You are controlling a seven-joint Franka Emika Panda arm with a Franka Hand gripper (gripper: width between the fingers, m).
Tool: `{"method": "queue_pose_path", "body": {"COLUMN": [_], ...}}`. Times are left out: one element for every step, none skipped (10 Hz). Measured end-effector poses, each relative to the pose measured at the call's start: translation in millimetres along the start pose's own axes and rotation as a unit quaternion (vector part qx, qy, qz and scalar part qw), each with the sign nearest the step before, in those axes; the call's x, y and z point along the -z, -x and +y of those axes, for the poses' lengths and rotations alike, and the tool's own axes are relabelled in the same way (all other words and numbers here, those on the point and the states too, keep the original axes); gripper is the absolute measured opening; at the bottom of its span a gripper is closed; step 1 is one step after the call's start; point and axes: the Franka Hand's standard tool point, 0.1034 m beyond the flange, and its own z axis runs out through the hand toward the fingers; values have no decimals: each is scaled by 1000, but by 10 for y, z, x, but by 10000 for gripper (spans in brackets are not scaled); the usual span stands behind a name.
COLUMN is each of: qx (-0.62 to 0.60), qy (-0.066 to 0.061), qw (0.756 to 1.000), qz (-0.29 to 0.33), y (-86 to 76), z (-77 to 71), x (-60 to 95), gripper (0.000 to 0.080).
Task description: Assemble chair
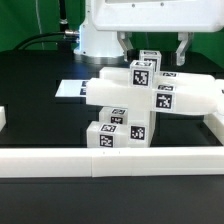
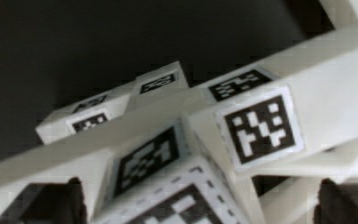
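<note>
The chair parts (image 1: 140,100) are chunky white pieces with black-and-white tags, stacked in a cluster mid-table. A long piece (image 1: 185,97) lies across blocks, with a small tagged block (image 1: 147,70) on top. My gripper (image 1: 153,50) hangs just above the cluster with its jaws wide apart, one finger on each side of the top block. In the wrist view the tagged pieces (image 2: 247,125) fill the frame very close up. My gripper (image 2: 197,205) has its dark fingertips (image 2: 51,200) at the sides, with a tagged face between them. I see no grip on it.
The marker board (image 1: 72,88) lies flat behind the cluster at the exterior view's left. Plain white border rails run along the front (image 1: 110,160), the left (image 1: 3,118) and the right (image 1: 215,125). The white robot base (image 1: 100,30) stands at the back.
</note>
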Motion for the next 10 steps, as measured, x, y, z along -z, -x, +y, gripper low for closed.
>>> {"method": "queue_pose_path", "body": {"qx": [46,97,115,127,159,198,235,258,285,282], "qy": [4,3,3,3,2,5,7,7,7,7], "qw": [999,995,993,992,987,980,972,966,958,959], "qz": [2,4,6,11,20,22,19,19,19,19], "y": [-10,-27,-13,6,13,47,87,84,59,44], "z": [-3,15,12,1,12,55,86,89,115,132], "x": [7,7,-6,-22,-44,-79,-96,-85,-76,-73], "gripper": [648,648,648,648,648,648,648,648,648,528]}}
